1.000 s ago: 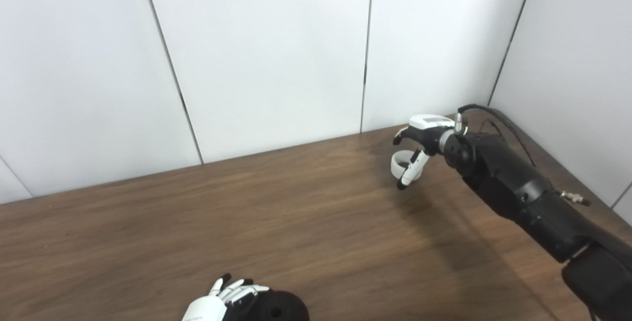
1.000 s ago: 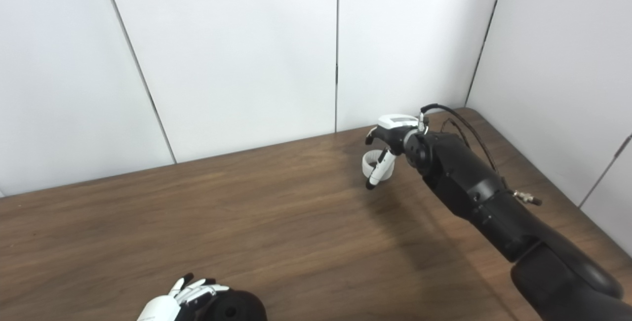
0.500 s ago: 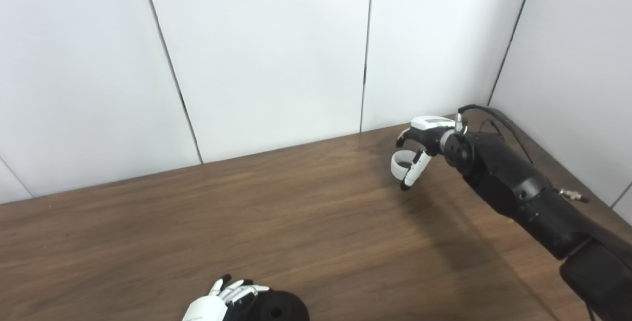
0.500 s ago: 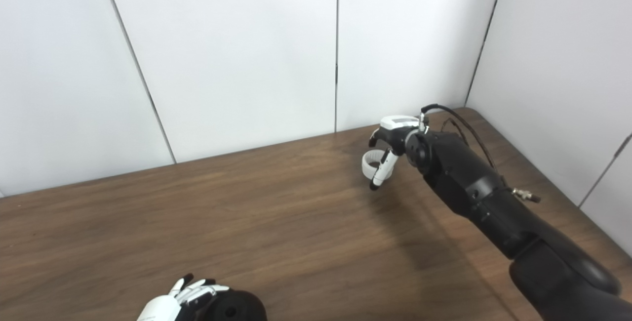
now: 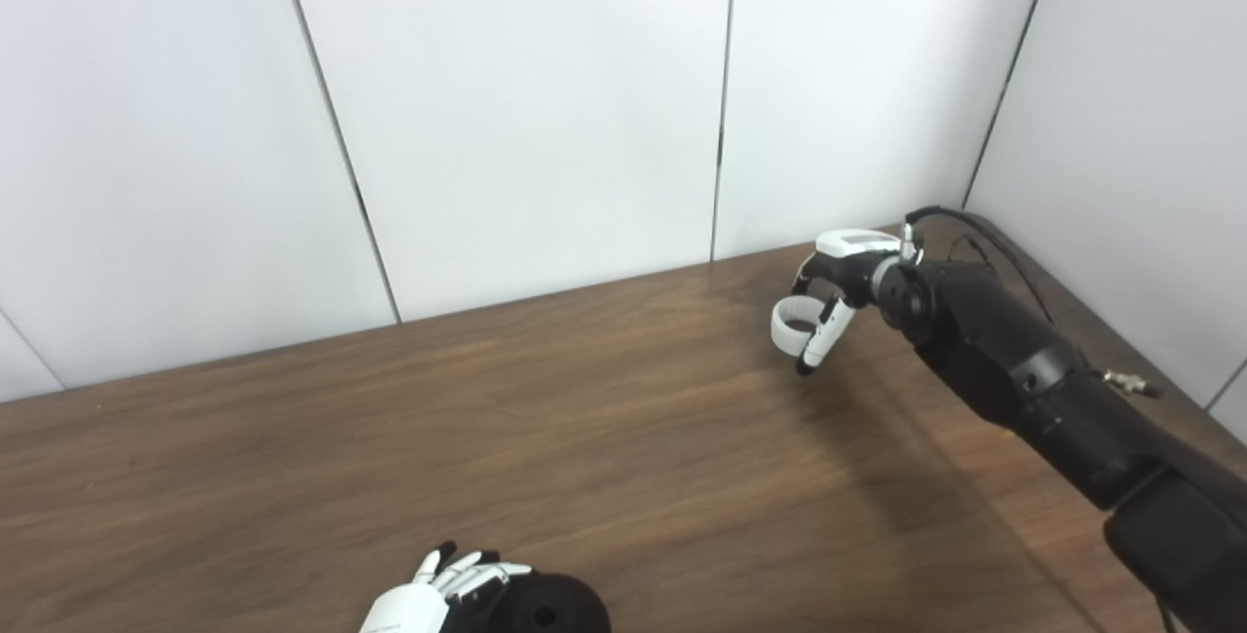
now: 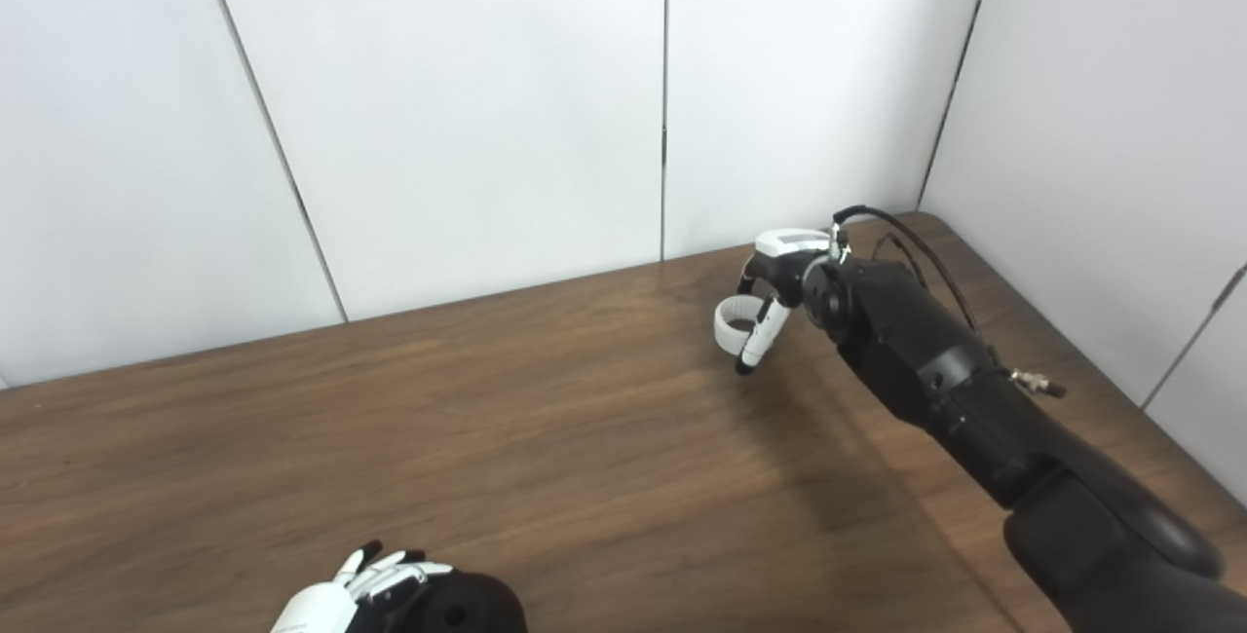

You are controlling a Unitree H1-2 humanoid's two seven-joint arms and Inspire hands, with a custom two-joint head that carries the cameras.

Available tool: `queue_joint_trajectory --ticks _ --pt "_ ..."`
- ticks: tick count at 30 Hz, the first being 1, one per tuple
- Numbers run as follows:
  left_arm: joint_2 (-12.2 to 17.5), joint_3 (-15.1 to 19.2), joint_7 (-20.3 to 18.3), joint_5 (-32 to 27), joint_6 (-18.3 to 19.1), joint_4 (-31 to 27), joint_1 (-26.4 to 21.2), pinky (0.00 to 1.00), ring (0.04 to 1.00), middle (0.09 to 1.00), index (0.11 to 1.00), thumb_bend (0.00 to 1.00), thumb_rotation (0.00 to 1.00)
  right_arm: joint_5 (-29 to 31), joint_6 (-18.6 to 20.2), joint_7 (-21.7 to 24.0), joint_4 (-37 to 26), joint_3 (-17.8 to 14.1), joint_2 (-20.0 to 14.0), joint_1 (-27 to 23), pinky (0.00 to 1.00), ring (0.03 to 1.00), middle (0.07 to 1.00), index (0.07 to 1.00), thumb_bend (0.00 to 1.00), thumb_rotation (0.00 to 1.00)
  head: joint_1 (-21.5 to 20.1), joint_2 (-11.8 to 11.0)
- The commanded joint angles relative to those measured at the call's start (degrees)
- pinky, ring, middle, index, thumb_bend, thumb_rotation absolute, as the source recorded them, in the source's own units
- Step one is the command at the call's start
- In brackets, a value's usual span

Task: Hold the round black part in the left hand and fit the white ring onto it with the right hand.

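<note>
The right hand (image 5: pixel 838 287) is open at the white ring (image 5: pixel 791 321) at frame right; the left hand (image 5: pixel 443 594) grasps the round black part (image 5: pixel 550 609) (bottom edge); a loose pinch could drop the ring in transit.

A dark brown wood-grain table (image 5: pixel 585 419) is shown against white wall panels (image 5: pixel 526 107) divided by dark seams. A white ring (image 5: pixel 789 323), a black part (image 5: pixel 550 609), white-and-black hands and a black right arm (image 5: pixel 1033 380) are seen.
</note>
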Motion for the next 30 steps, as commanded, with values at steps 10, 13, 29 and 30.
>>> queue_joint_trajectory --ticks 10,13,29,30 --pt "0.50 0.02 -1.74 0.65 0.17 -0.41 0.86 1.00 0.878 0.785 0.481 0.53 0.06 -1.09 0.14 -0.26 -1.53 -0.63 -2.08 -2.24 1.00 0.997 0.924 0.717 0.93 0.31 -0.06 0.22" --pt "0.53 -0.03 -1.96 0.80 0.24 -0.48 0.80 1.00 0.878 0.786 0.481 0.53 0.06 -1.20 0.12 -0.57 -1.45 -0.64 -2.07 -2.13 1.00 0.995 0.920 0.710 0.92 0.31 -0.06 0.22" --pt "0.32 0.05 -2.88 0.80 0.88 -1.20 0.78 1.00 0.881 0.787 0.482 0.53 0.06 -0.25 -0.49 -2.12 -0.93 -1.65 -1.65 -1.84 0.98 0.969 0.876 0.622 0.88 0.29 0.03 0.70" --pt "0.28 0.07 -2.99 0.83 0.95 -1.27 0.78 1.00 0.881 0.787 0.482 0.53 0.06 -0.37 -0.32 -1.89 -0.83 -1.49 -1.62 -1.95 0.98 0.968 0.876 0.624 0.88 0.29 0.03 0.70"
